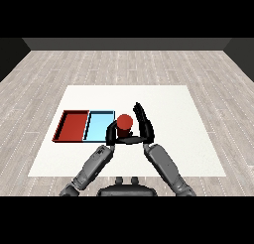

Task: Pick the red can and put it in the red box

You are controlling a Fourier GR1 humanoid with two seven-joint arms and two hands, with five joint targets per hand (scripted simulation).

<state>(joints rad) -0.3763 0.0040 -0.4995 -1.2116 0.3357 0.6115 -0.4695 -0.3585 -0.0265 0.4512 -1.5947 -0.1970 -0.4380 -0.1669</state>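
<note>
1. Red can (124, 122) sits between both my hands, just right of the light blue tray (98, 126).
2. Left hand (111, 135) curled on it; right hand (145, 125) fingers straight alongside.
3. Risk: crossing blue tray, can could land short of red tray (72, 125).

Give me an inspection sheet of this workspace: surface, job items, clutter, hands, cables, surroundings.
Surface: white table, bearing both trays and the can.
Job items: red can upright just right of the trays, between the two hands, not in a tray; red tray at left, nothing in it.
Clutter: light blue tray beside the red tray, touching it; nothing else seen.
Hands: left hand at the can's left side, grip cannot be told; right hand at its right, fingers straight.
Cables: nothing seen.
Surroundings: grey wood-plank floor, dark wall behind.
</note>
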